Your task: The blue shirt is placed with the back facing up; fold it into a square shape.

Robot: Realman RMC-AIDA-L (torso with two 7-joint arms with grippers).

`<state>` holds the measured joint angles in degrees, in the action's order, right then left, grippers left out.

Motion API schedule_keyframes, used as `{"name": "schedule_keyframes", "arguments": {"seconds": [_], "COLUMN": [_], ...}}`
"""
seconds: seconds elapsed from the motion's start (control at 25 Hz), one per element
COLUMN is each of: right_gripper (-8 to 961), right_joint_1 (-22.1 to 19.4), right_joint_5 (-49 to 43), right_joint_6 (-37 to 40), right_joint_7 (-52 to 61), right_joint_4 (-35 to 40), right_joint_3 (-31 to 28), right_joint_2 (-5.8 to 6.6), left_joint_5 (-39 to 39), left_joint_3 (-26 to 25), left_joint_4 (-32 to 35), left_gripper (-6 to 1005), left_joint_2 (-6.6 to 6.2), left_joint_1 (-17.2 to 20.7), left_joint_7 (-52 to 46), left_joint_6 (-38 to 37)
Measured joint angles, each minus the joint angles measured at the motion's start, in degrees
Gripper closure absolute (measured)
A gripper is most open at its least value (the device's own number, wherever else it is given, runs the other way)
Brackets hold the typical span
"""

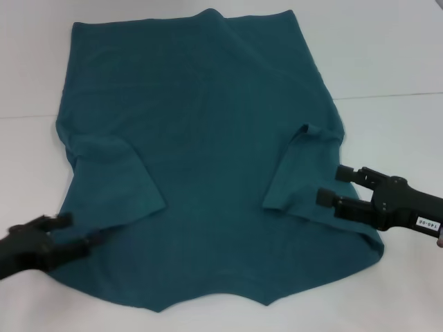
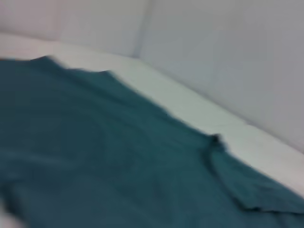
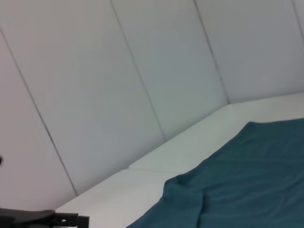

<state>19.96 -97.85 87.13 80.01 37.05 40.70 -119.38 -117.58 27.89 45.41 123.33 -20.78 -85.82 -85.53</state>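
The blue shirt (image 1: pixel 208 159) lies back-up on the white table (image 1: pixel 387 62), both sleeves already folded inward; the body folds remain. No containers are present. My right gripper (image 1: pixel 334 185) hovers open beside the right sleeve; my left gripper (image 1: pixel 82 229), open, hovers near the shirt's near-left edge.

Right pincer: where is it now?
Head view: the right pincer is open at the right edge of the blue shirt, beside the folded-in right sleeve, near the front.

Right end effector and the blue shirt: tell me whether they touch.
Cannot tell. In the head view the right end effector overlaps the blue shirt edge, but contact isn't plain.
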Motion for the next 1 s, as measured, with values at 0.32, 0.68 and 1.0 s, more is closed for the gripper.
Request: {"name": "schedule_keyframes", "arguments": {"seconds": [0.32, 0.68, 1.0], "right_gripper": [26, 25, 25], "right_joint_1": [1.38, 3.28, 4.19], "right_joint_5": [-0.42, -0.41, -0.03], "right_joint_6": [0.71, 0.83, 0.36], "right_joint_7": [6.11, 8.60, 9.08], "right_joint_4": [0.11, 0.13, 0.13], "right_joint_3": [0.04, -0.21, -0.67], "right_joint_2": [0.60, 0.80, 1.38], "left_joint_5": [-4.55, -8.36, -10.94], "left_joint_3": [-1.67, -2.13, -1.58], "left_joint_4": [0.93, 0.71, 0.66], "left_gripper": [65, 65, 65], "left_joint_2": [-0.47, -0.87, -0.99], "left_joint_1": [-0.13, -0.97, -1.57], "left_joint_7": [-7.68, -13.53, -17.32], "left_joint_6": [11.94, 15.36, 15.22]}}
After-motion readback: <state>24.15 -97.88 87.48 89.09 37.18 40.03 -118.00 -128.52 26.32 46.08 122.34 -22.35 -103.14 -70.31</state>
